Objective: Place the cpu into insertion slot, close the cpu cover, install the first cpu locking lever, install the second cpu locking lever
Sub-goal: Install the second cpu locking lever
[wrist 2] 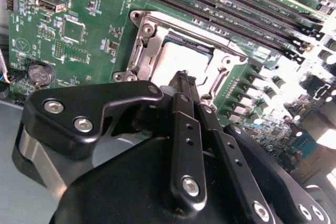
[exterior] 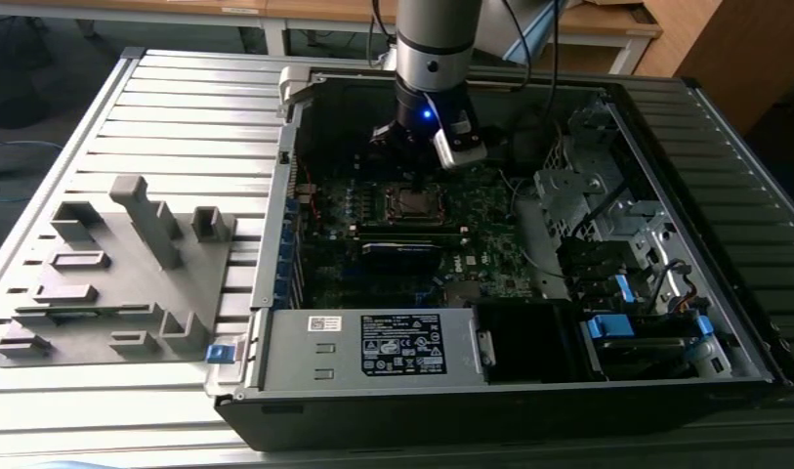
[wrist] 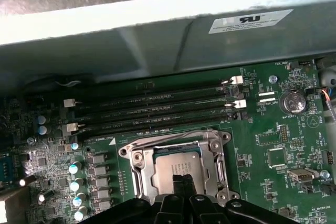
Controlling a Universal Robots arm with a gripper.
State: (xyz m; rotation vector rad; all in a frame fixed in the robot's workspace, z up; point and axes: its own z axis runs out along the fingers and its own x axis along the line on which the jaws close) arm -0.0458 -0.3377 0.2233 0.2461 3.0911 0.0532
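The hand (wrist 2: 182,80) hangs just over the insertion slot (exterior: 410,202), its two black fingers (wrist: 177,183) pressed together with nothing visible between them. The cpu (wrist: 176,165) lies inside the slot, its dull silver top showing through the square cut-out of the cpu cover (wrist: 211,156), which lies flat over it in both wrist views. Whether the fingertips touch the chip, and whether the locking levers are latched, I cannot tell.

In the exterior view the slot sits on the green motherboard (exterior: 370,264) inside the open computer case (exterior: 709,293). The arm (exterior: 436,39) comes down from twelve o'clock, with a blue light (exterior: 424,114) lit on its wrist. At six o'clock from the slot a black label (exterior: 400,345) with white print is stuck on the grey power supply box (exterior: 306,366). A small white label (exterior: 323,323) sits at nine o'clock from the black one. At nine o'clock from the case a grey holder tray (exterior: 110,283) rests on the slatted metal tabletop (exterior: 188,98).

In the first wrist view a white label (wrist: 251,20) with black print is stuck on the grey case wall, beyond the long black memory slots (wrist: 157,109). A round coin battery (wrist: 292,102) sits on the board, amid small white printed markings.
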